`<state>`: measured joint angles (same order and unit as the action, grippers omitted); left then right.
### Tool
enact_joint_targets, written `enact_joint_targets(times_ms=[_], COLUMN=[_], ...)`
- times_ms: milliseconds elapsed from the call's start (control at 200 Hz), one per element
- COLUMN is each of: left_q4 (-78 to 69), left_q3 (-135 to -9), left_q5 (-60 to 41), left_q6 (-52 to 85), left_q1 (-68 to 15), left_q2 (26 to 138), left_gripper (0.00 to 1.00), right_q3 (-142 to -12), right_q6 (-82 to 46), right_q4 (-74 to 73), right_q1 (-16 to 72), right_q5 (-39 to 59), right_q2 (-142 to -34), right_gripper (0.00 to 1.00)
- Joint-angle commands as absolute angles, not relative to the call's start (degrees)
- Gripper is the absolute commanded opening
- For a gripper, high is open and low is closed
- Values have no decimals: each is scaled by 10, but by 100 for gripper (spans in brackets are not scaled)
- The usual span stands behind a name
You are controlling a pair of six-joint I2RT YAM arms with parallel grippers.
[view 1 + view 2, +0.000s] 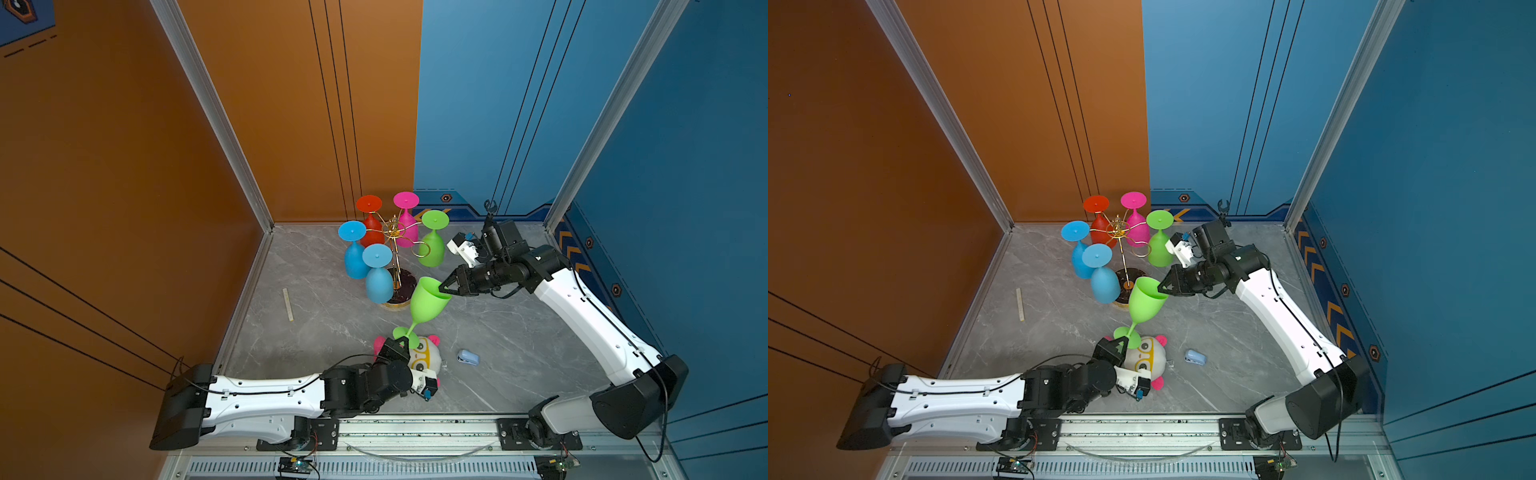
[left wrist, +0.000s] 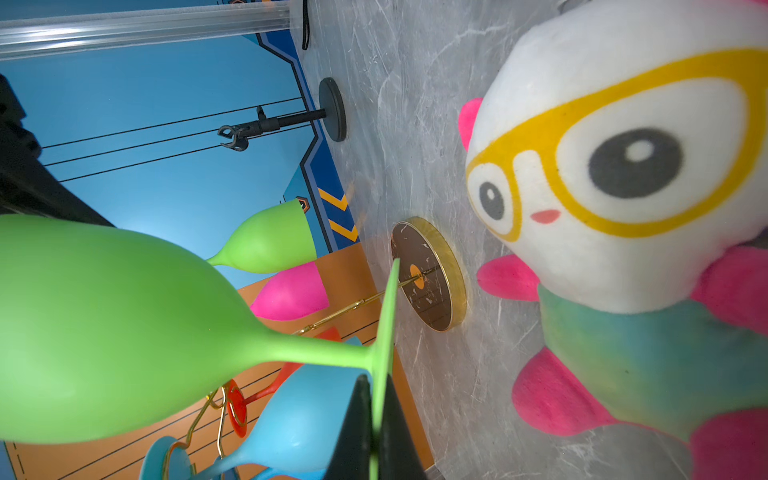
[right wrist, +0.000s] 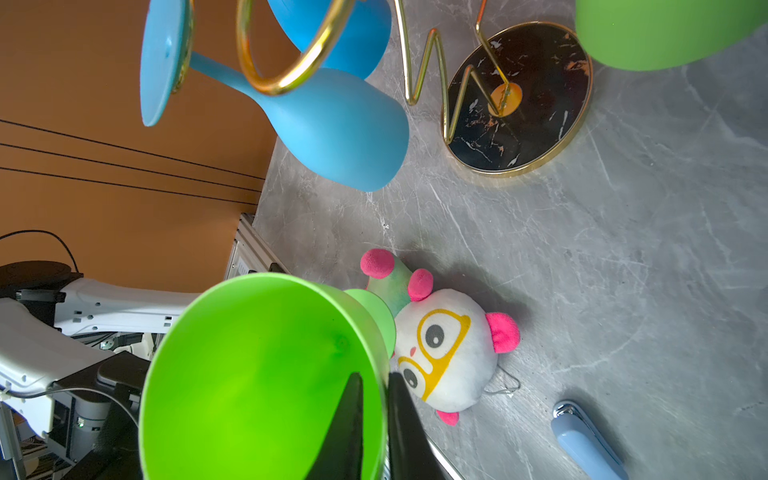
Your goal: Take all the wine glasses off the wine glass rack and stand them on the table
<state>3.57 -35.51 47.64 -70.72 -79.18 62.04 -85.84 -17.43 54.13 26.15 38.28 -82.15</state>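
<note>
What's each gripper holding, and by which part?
Both hold the green wine glass: left gripper clamps its foot, right gripper pinches the bowl's rim.

Free glass (image 1: pixel 428 301) lime green. Rack (image 1: pixel 393 231) gold wire, base (image 3: pixel 536 124) blk marbled w/ gold rim. Plush (image 1: pixel 428 359) white, yellow specs, pink ears. Surface (image 1: pixel 519 340) grey marble. Stapler (image 1: pixel 468 357) lt blue.

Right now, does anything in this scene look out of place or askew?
Yes. One green wine glass is off the wine glass rack and hangs tilted in the air, close to a plush toy lying on the table. The left gripper pinches its foot and the right gripper pinches its rim.
</note>
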Motion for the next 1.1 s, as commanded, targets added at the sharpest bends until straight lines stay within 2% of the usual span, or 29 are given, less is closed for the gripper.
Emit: enact_joint_targets(times_ms=[0, 115, 295, 486, 746, 886, 906, 926, 951, 1096], left_q4=[2, -1, 0, 1, 2, 2, 3, 4, 3, 16], left_q3=[-348, -346, -350, -346, -357, -366, -368, -369, -371, -384], left_q5=[490, 487, 488, 475, 458, 440, 437, 434, 433, 444], left_q6=[-711, -712, -708, -693, -634, -549, -534, -519, -499, -374], left_q1=[-798, -798, -803, -810, -826, -835, -835, -835, -835, -833], left_q2=[620, 613, 610, 608, 609, 587, 583, 578, 571, 539], left_gripper=[0, 0, 7, 23, 37, 52, 56, 67, 73, 81], right_q3=[-869, -868, -868, -872, -877, -882, -882, -883, -882, -873], right_q6=[-155, -152, -149, -150, -149, -133, -130, -127, -124, -110], right_q4=[577, 579, 580, 580, 580, 598, 601, 603, 605, 606], right_q1=[268, 268, 267, 261, 245, 240, 239, 238, 237, 230], right_q5=[399, 398, 397, 383, 360, 297, 286, 274, 259, 191], right_q2=[-824, -824, -824, -821, -803, -790, -788, -787, -784, -765], right_gripper=[9, 5, 2, 0, 0, 0, 0, 0, 0, 0])
